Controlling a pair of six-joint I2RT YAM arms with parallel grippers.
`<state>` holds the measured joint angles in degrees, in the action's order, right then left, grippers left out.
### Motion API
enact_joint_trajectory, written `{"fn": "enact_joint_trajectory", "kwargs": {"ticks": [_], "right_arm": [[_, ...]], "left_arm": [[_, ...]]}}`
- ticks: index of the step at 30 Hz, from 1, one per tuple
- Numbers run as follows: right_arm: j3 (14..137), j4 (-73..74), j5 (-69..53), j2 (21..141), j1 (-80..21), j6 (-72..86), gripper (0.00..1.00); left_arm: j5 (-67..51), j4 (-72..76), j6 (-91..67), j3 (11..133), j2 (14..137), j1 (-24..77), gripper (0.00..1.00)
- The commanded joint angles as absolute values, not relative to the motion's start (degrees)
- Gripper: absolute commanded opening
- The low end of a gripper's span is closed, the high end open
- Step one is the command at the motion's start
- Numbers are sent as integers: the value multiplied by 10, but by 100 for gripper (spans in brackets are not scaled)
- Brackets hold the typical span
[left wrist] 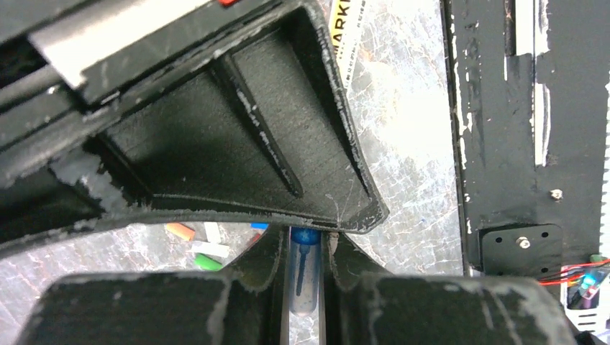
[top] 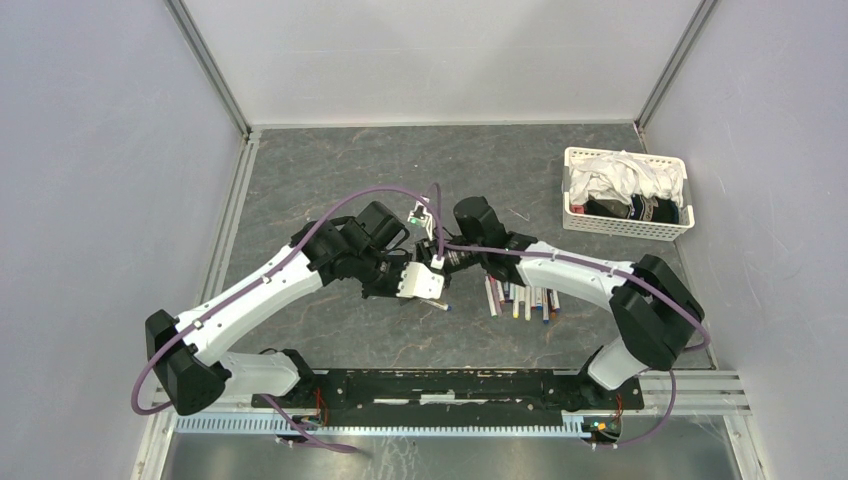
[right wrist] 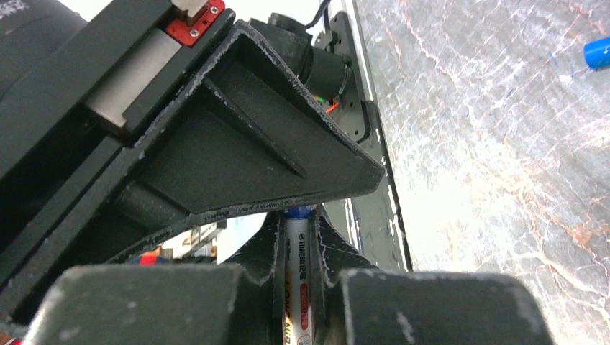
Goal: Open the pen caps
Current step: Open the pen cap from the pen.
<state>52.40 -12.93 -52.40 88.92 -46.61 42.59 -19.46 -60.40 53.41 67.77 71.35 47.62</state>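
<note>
Blue turns up in both wrist cams. Right wrist view: right gripper (right wrist: 297,215) is clenched on a white-barrelled pen (right wrist: 297,287), its blue end poking up btw the fingers, plus a loose blue cap (right wrist: 597,54) on the table at upper right. Left wrist view: left gripper (left wrist: 303,241) is clamped on a small blue-topped piece (left wrist: 303,269), and we can't tell if it's a cap or a pen end. An orange cap (left wrist: 180,231) and a green cap (left wrist: 207,262) lie at lower left. Top cam hides most of that, but only there do we see both grippers meeting mid-frame, the other pens (top: 520,300) in a row just right of them, and a white basket (top: 625,228) w/ cloth (top: 625,175) at upper right.
</note>
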Motion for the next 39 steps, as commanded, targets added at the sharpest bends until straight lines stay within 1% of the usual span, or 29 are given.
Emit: {"fn": "enact_joint_trajectory", "kwargs": {"ticks": [1,5,10,12,15,20,25,27,31,34,35,36,37,38,39], "right_arm": [[491,-331,-358,847,-463,543,0],[460,-378,-345,813,-462,559,0],[444,-371,-320,790,-466,560,0],[448,-372,-338,798,-466,567,0],[475,-379,-407,829,-470,591,0],[573,-268,-502,894,-492,552,0],[656,-125,-533,928,-500,471,0],[659,-116,-535,933,-504,466,0],[650,-154,-546,942,-513,492,0],[678,-154,-550,970,-520,498,0],[699,-127,-557,987,-521,485,0],[719,-7,-558,991,-521,412,0],[690,164,-535,946,-534,282,0],[573,203,-496,855,-558,243,0],[345,115,-485,704,-575,332,0]], "left_arm": [[-224,-506,400,709,717,455,2],[-244,-510,398,697,713,424,2],[-274,-529,405,703,722,373,2],[-292,-552,437,707,723,371,2],[-318,-591,528,702,705,381,2],[-281,-618,636,698,688,430,2],[-242,-633,680,705,698,450,2],[-241,-635,687,704,698,451,2],[-238,-635,694,700,694,463,2],[-236,-637,701,702,697,482,2],[-232,-643,709,708,701,491,2],[-209,-667,726,721,706,496,2],[-149,-702,751,729,700,481,2],[-96,-722,837,710,674,378,2],[-94,-710,992,674,640,176,2]]}}
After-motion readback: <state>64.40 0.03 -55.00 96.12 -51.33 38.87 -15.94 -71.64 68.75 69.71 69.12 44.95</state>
